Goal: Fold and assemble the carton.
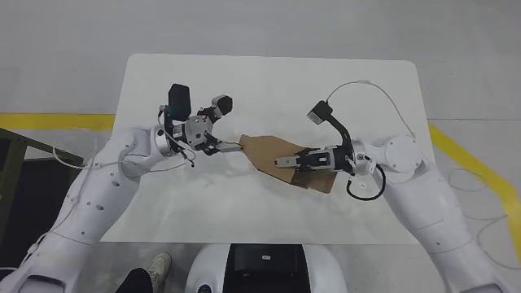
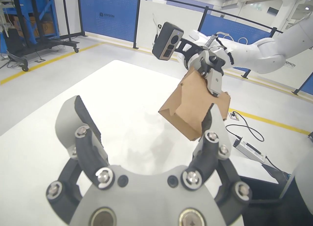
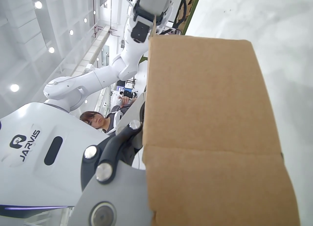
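Right, the desk [image 1: 163,81] first: a white top, with the work going on about its middle, a shade toward the robot's right half. The carton [image 1: 264,150] is plain brown board. It is held tilted above the desk surface rather than lying on it, with one pointed corner aimed at the left arm. You'd read it as a sleeve partly opened. The left wrist view gives two faces meeting at a crease and a notched flap at the low end. The right wrist view gives a broad panel with a scored line across it. The right gripper [image 1: 283,162] is clamped on the carton's upper edge, one finger over the outer face and its mate hidden behind the board. The left gripper [image 2: 144,103] has its fingers [image 2: 82,116] spread wide and grips nothing. One tip sits at the carton's near low corner, but you can't tell whether it touches. Progress looks early to middle: the blank is lifted and the body begun. No closed end is visible, so you likely have squaring, flap folding and tucking left. Mind the single-edge hold, since the board may swing under a push.
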You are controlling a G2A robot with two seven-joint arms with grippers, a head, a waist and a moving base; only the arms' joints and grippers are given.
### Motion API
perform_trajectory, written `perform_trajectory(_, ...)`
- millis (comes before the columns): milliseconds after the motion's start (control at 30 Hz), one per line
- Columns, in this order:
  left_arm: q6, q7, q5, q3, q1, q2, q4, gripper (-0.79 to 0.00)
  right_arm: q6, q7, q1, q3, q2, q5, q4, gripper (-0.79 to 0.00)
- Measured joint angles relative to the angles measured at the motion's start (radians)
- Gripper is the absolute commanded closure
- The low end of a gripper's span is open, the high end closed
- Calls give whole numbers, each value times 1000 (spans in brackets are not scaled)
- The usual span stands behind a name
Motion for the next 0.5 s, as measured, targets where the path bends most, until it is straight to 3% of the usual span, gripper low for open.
perform_trajectory(267,0,68,96,3,63,18,-56,-785,-6,-4,-4,21,1,61,3,0)
perform_trajectory(500,0,73,93,54,28,14,-24,-785,-8,29,-1,10,-1,90,-13,0)
